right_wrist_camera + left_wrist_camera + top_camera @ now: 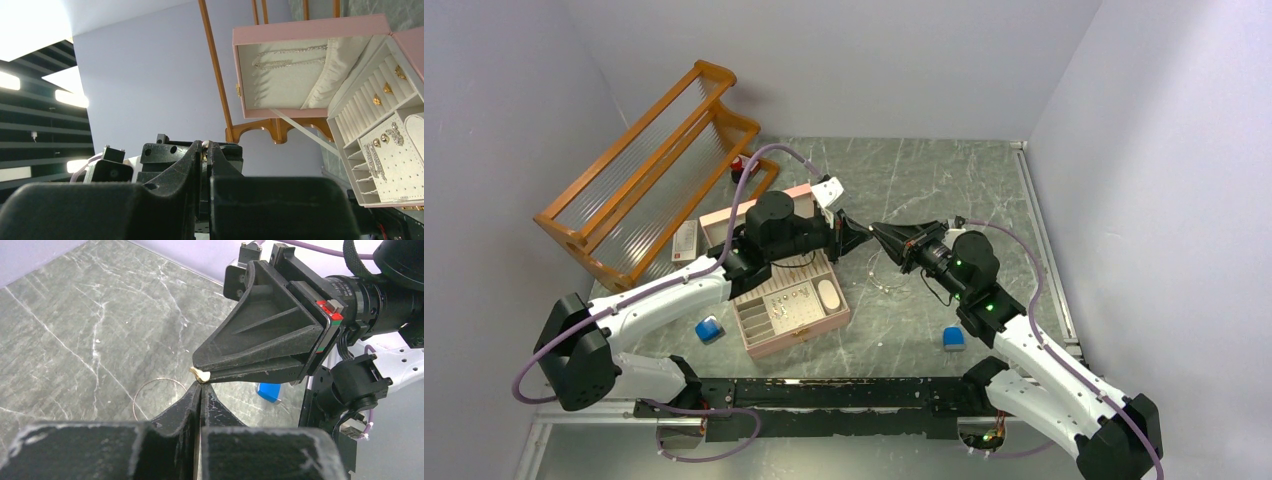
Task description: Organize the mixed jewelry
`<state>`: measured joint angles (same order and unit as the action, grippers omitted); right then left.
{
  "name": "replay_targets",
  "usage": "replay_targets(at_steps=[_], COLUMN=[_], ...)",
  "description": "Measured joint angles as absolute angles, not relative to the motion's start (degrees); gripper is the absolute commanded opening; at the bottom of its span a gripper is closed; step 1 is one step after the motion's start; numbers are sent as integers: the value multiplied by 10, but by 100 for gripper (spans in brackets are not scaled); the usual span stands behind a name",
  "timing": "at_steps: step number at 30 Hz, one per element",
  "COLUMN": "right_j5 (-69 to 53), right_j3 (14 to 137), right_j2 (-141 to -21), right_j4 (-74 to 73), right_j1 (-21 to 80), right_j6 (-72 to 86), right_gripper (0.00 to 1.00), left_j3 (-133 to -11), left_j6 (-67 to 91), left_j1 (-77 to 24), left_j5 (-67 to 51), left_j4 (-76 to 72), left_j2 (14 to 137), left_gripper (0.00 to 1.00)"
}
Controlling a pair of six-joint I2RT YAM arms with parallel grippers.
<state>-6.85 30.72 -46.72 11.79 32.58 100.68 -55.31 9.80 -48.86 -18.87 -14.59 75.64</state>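
Note:
My two grippers meet tip to tip above the table, right of the open pink box (796, 338). My right gripper (199, 373) is shut on a tiny gold piece (201, 374), which also shows between its tips in the right wrist view (205, 149). My left gripper (200, 386) is shut, its tips just under that piece and touching it. The thin gold wire hoop (159, 379) lies on the table below the grippers. Several tiny gold pieces (385, 89) and silver pieces (372, 160) sit in the box's compartments, and silver chains (287, 56) lie in its lid.
An orange wooden rack (654, 170) stands at the back left, with a white card (685, 240) beside it. One blue block (709, 328) lies left of the box, another (953, 338) by the right arm. Walls close in on three sides.

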Motion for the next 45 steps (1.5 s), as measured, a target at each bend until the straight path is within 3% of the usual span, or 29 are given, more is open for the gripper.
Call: replay_targets(at_steps=[7,20,30,35,45], right_j5=[-68,-67,-64,-76,-286], right_j3=[307,307,307,327,492], right_j2=[-467,-462,-445,-441,-500], right_j4=[118,117,93,63,25], right_j1=[326,326,325,307,242], right_j6=[1007,1000,968,849,403], right_gripper=[20,21,62,72,73], left_j3=[-550,-545,-545,-548,-583], left_j6=[93,76,72,69,49], left_j1=[-489,-489,-489,-489,-489], left_j5=[-189,-181,-171,-172,-237], left_j4=[-150,-149,-143,-105,21], left_j2=[756,746,743,738,698], left_gripper=[5,5,5,5,5])
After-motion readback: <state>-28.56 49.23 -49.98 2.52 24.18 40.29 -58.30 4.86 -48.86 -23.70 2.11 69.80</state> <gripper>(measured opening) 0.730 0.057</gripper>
